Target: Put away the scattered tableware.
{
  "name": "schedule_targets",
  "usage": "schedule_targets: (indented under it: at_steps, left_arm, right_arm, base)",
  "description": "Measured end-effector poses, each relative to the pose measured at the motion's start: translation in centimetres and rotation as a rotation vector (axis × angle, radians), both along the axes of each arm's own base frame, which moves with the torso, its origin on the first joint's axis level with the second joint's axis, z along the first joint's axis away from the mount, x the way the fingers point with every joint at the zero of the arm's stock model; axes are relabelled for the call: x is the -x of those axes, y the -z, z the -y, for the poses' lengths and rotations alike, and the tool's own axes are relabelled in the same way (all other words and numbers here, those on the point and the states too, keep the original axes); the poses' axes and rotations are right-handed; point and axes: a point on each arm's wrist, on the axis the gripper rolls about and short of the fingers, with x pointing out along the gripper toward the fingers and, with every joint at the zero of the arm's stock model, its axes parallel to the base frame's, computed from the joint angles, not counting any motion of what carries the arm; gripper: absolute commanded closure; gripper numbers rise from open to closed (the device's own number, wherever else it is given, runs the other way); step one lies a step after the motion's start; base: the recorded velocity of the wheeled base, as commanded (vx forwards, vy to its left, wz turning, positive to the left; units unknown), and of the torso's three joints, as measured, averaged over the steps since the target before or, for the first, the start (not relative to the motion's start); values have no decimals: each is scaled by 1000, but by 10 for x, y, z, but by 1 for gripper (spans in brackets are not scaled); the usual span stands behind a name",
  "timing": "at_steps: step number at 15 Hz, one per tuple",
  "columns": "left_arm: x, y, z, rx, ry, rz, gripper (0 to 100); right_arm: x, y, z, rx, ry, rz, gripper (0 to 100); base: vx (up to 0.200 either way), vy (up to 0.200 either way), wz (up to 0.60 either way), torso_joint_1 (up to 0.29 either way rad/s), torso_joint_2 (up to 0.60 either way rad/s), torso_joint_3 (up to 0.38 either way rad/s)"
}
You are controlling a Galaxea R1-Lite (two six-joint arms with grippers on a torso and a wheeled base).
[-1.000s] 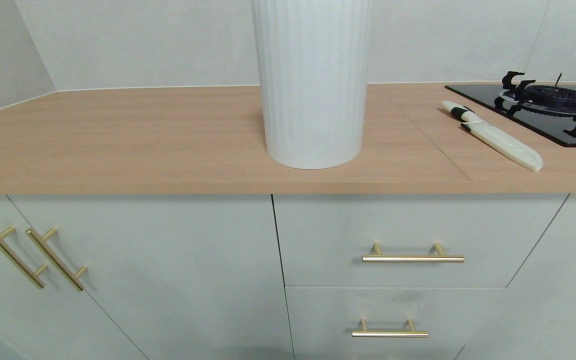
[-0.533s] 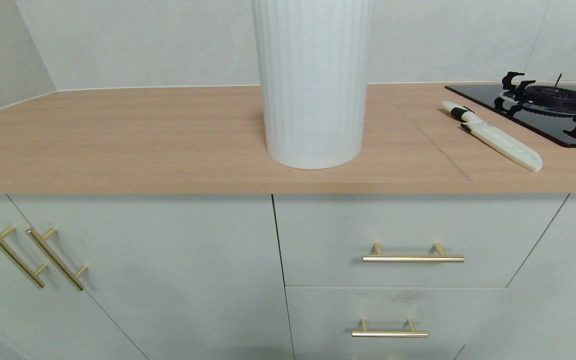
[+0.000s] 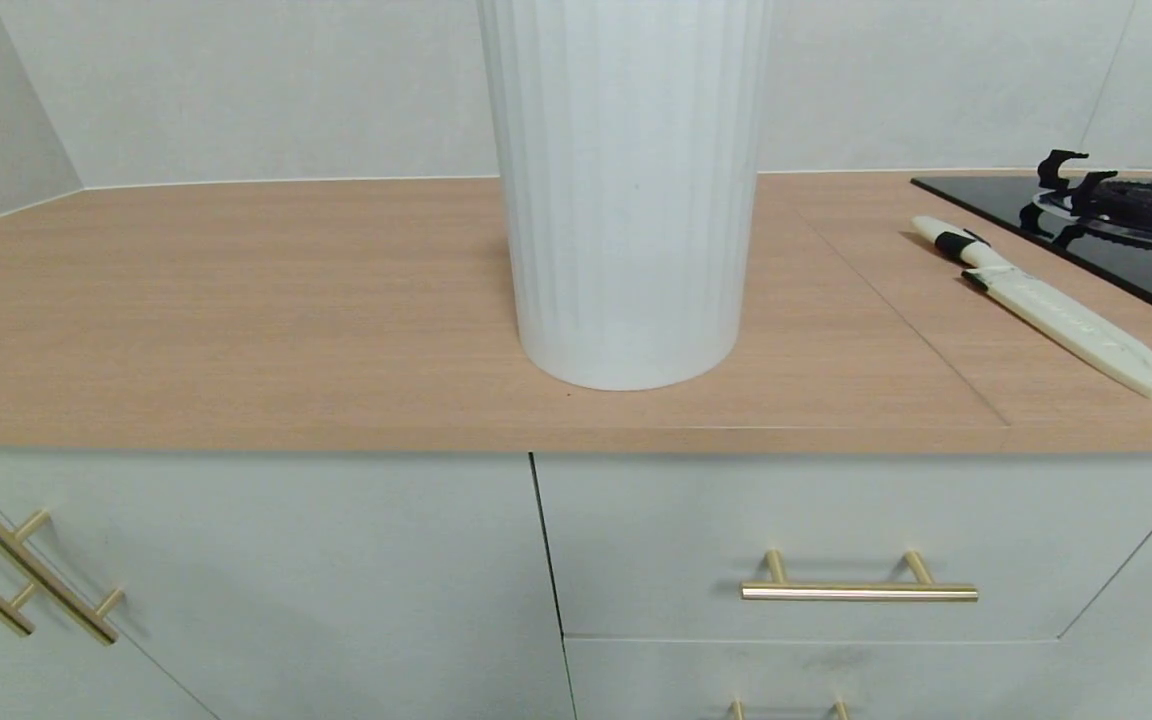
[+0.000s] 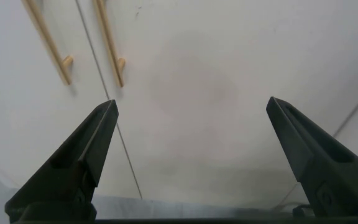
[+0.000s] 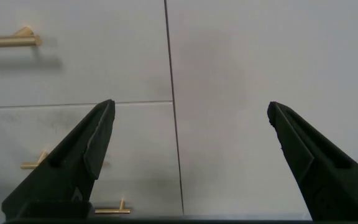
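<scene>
A cream-bladed knife (image 3: 1041, 305) with a black band on its handle lies on the wooden counter (image 3: 236, 300) at the right, beside the hob. A tall white ribbed container (image 3: 626, 190) stands mid-counter near the front edge. My left gripper (image 4: 191, 109) is open, low down and facing a pale cabinet door with two gold handles (image 4: 107, 40). My right gripper (image 5: 191, 112) is open too, facing the drawer fronts, with nothing between its fingers.
A black gas hob (image 3: 1116, 215) sits at the counter's far right. Below the counter are a cabinet door (image 3: 286, 590) with slanted gold handles (image 3: 46, 595) and drawers with a gold bar handle (image 3: 858, 590). Walls close off the back and left.
The whole head view has shifted: counter, container and knife appear larger and lower, so the camera has moved closer. Nothing on the counter has moved.
</scene>
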Motion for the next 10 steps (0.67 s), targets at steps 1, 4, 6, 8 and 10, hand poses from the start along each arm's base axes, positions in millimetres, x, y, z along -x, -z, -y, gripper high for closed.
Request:
schedule_targets:
  at_steps: [1, 4, 6, 8, 10]
  left_arm:
    - [0, 0, 0, 0, 1, 0, 0]
    - [0, 0, 0, 0, 1, 0, 0]
    - [0, 0, 0, 0, 1, 0, 0]
    - [0, 0, 0, 0, 0, 0, 0]
    - [0, 0, 0, 0, 0, 0, 0]
  right_arm:
    - [0, 0, 0, 0, 0, 0, 0]
    - [0, 0, 0, 12, -1, -1, 0]
    - [0, 0, 0, 14, -1, 0, 0]
    - [0, 0, 0, 14, 0, 0, 0]
    - [0, 0, 0, 15, 0, 0, 0]
  base:
    - [0, 0, 0, 0, 0, 0]
    - [0, 0, 0, 0, 0, 0]
    - [0, 0, 0, 0, 0, 0]
    - [0, 0, 0, 0, 0, 0]
    - [0, 0, 0, 16, -106, -94]
